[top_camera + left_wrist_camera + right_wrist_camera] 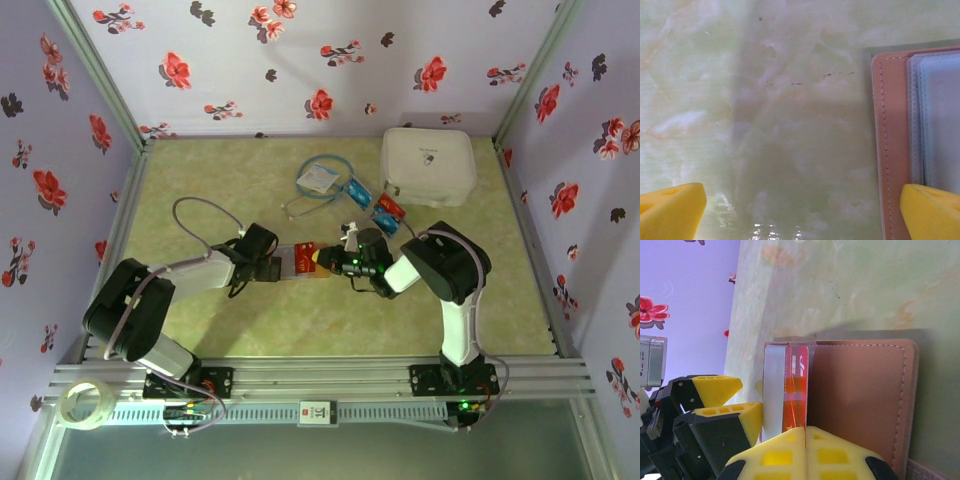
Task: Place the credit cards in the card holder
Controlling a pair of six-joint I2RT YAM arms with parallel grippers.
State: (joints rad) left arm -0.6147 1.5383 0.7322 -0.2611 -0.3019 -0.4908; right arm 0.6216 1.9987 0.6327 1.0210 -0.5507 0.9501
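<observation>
At the near edge a roll of tape (83,405) sits on the metal frame beside the left arm's base, clear of the work. Further in, both arms reach inward and meet over the card holder (860,395), which lies open and flat on the table (250,330) between them. The left gripper (800,215) hangs low at the holder's left end with its fingers (672,210) spread wide. One yellow tip overlaps the stitched border and the other stands over bare table. Its likely purpose is to block the holder from sliding, though whether the tip actually touches the leather cannot be told. The right gripper (805,452) faces it from the opposite side, fingers pressed together with no gap showing, their tips at the near edge of a red card (796,390). That card lies part-way in a greyish clear sleeve beside the brown flap. Closed tips make a blunt pusher, which would suit seating the card deeper. The holder is pinkish-tan to brown and leather-like, with rounded corners, pale stitching round the rim and sleeves stacked inside. Farther back, well apart from the holder, other cards lie loose, among them a blue card (357,189) and a second red card (391,207). Beyond those lie a white tag (318,179) on a blue cord and a white case (428,165) near the back wall, neither part of the job.
</observation>
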